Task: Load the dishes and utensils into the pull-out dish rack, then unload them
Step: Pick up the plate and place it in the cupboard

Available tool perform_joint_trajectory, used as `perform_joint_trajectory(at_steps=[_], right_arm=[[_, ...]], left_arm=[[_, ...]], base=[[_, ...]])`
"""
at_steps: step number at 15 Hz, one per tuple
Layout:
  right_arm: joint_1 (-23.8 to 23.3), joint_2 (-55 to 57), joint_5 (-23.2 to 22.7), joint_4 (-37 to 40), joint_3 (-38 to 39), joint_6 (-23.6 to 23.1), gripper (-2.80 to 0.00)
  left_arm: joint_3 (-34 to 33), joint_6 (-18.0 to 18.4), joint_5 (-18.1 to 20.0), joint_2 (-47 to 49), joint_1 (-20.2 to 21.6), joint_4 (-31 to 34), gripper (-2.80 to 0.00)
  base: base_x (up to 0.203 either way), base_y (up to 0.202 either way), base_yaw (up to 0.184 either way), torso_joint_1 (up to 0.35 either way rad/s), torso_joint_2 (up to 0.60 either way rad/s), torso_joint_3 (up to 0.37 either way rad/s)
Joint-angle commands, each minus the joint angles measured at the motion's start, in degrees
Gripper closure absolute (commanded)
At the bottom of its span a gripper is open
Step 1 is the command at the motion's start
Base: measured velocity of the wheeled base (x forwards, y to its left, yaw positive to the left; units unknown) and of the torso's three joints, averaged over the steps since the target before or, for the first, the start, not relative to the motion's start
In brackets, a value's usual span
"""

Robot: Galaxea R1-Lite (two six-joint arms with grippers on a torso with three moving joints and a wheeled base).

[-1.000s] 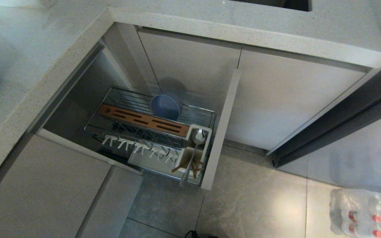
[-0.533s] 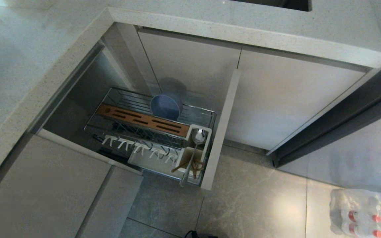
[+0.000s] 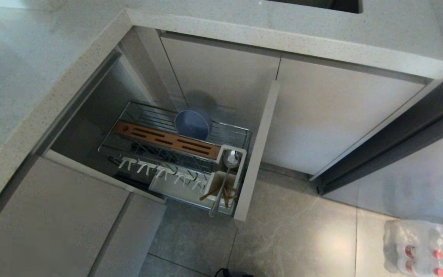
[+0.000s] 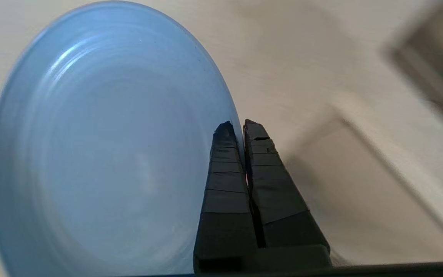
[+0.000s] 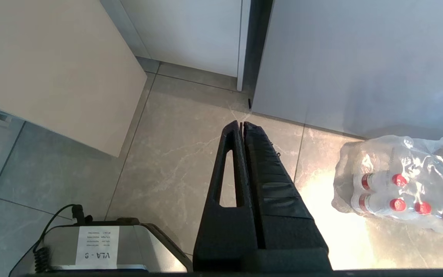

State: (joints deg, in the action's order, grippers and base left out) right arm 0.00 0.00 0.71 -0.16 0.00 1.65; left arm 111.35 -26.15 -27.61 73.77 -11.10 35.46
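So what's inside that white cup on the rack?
The white utensil cup holds the silver spoon, bowl end down, and the wooden chopsticks, leaning out over its front edge. The cup's walls hide the chopsticks' lower ends and its bottom.

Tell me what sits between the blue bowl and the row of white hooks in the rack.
In the head view, the slotted wooden strip runs between the blue bowl and the white hooks, with bare chrome wire grid of the pull-out dish rack beside it.
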Motion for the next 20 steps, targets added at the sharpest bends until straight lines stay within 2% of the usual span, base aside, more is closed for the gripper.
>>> perform_joint_trajectory(at_steps=[1, 3, 6, 9, 12, 15, 17, 20], right_arm=[[0.00, 0.09, 0.00, -0.02, 0.00, 0.02, 0.00], [0.00, 0.09, 0.00, -0.02, 0.00, 0.02, 0.00], [0.00, 0.09, 0.00, -0.02, 0.00, 0.02, 0.00], [0.00, 0.09, 0.00, -0.02, 0.00, 0.02, 0.00], [0.00, 0.06, 0.00, -0.02, 0.00, 0.02, 0.00], [0.00, 0.09, 0.00, -0.02, 0.00, 0.02, 0.00], [0.00, 0.09, 0.00, -0.02, 0.00, 0.02, 0.00], [0.00, 0.09, 0.00, -0.02, 0.00, 0.02, 0.00]], left_arm=[[-0.35, -0.56, -0.22, -1.97, -5.85, 0.04, 0.00], [-0.98, -3.53, -0.26, -2.89, -13.09, -1.53, 0.00], [-3.27, -7.54, -0.33, -3.36, -21.60, -7.65, 0.00], [-9.83, -9.00, -1.36, -3.36, -26.80, -17.64, 0.00], [-16.36, -9.57, -3.50, -1.81, -30.33, -30.91, 0.00], [-21.85, -9.67, -7.30, 1.40, -36.52, -43.65, 0.00], [-24.86, -9.18, -11.79, 5.32, -42.01, -51.36, 0.00], [-26.26, -8.95, -20.10, 12.10, -44.43, -56.93, 0.00]], base=[[0.000, 0.000, 0.000, 0.000, 0.00, 0.000], [0.000, 0.000, 0.000, 0.000, 0.00, 0.000], [0.000, 0.000, 0.000, 0.000, 0.00, 0.000], [0.000, 0.000, 0.000, 0.000, 0.00, 0.000], [0.000, 0.000, 0.000, 0.000, 0.00, 0.000], [0.000, 0.000, 0.000, 0.000, 0.00, 0.000], [0.000, 0.000, 0.000, 0.000, 0.00, 0.000], [0.000, 0.000, 0.000, 0.000, 0.00, 0.000]])
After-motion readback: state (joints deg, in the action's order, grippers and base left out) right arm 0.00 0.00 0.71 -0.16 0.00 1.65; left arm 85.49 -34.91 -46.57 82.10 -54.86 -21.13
